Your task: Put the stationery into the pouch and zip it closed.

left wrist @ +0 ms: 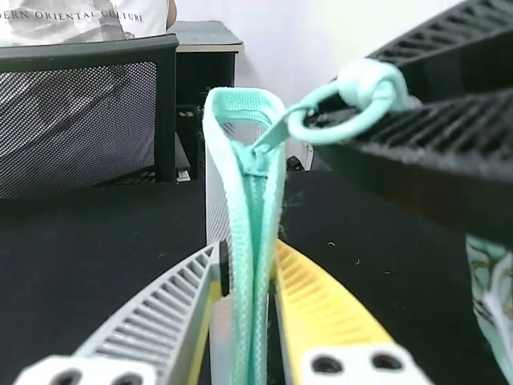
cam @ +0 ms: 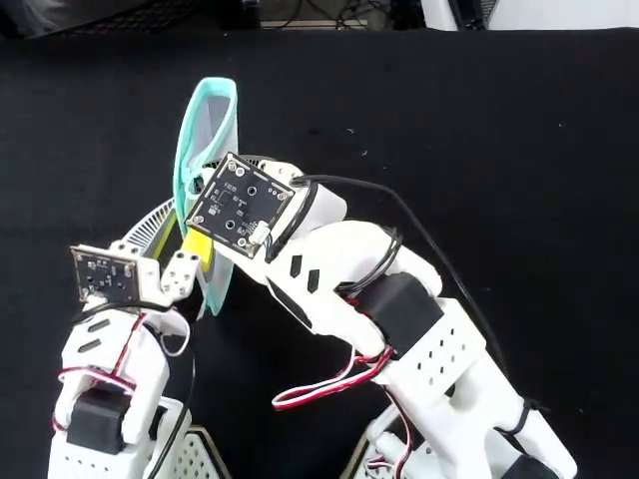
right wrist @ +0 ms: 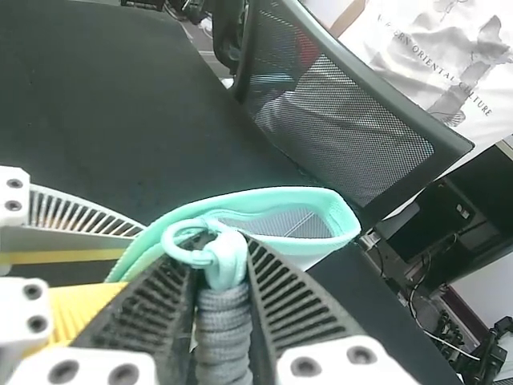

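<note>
A mint-green zip pouch (cam: 208, 120) is held up between my grippers, above the black table. My left gripper (left wrist: 248, 321), with one grey and one yellow finger, is slightly open around the pouch's zip edge (left wrist: 255, 265) at its near end. My right gripper (right wrist: 220, 265), with black ribbed fingers (left wrist: 417, 152), is shut on the zip pull (right wrist: 210, 247), a mint ring and cord (left wrist: 353, 96). The slider (left wrist: 258, 154) sits partway along the zip. Between it and the left gripper the zip is closed. Beyond it the pouch mouth (right wrist: 280, 220) gapes open. In the high view the right wrist camera board (cam: 240, 203) covers the right fingers.
The black table (cam: 479, 130) stretches wide to the right of and behind the pouch. A black mesh chair (left wrist: 80, 120) stands past the table's far edge. Both arm bases (cam: 110, 419) crowd the near edge.
</note>
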Available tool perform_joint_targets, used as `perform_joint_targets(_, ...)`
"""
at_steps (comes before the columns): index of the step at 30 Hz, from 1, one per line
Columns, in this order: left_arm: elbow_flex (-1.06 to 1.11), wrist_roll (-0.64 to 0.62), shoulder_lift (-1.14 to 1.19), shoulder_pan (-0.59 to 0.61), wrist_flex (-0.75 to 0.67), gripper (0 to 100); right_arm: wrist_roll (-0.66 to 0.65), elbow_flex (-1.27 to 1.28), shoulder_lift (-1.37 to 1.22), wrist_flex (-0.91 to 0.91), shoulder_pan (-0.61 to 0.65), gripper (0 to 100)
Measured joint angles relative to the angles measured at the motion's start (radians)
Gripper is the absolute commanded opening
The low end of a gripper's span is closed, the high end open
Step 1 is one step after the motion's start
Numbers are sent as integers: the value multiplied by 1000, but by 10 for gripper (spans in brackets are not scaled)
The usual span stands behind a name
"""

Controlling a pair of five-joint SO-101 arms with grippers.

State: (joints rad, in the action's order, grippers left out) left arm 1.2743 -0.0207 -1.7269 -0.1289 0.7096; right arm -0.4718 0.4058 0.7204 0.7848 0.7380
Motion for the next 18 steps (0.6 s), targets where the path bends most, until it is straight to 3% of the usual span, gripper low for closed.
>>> perform_joint_targets(2,0,0,44,0,-8,31,0,0,0,0,0,12)
perform_joint_targets(8,-77,38,164,0,11,30,0,0,0,0,-5,12)
perform_joint_targets(18,-103,41,84,-2,141,30,51,3,0,-37,-81,12)
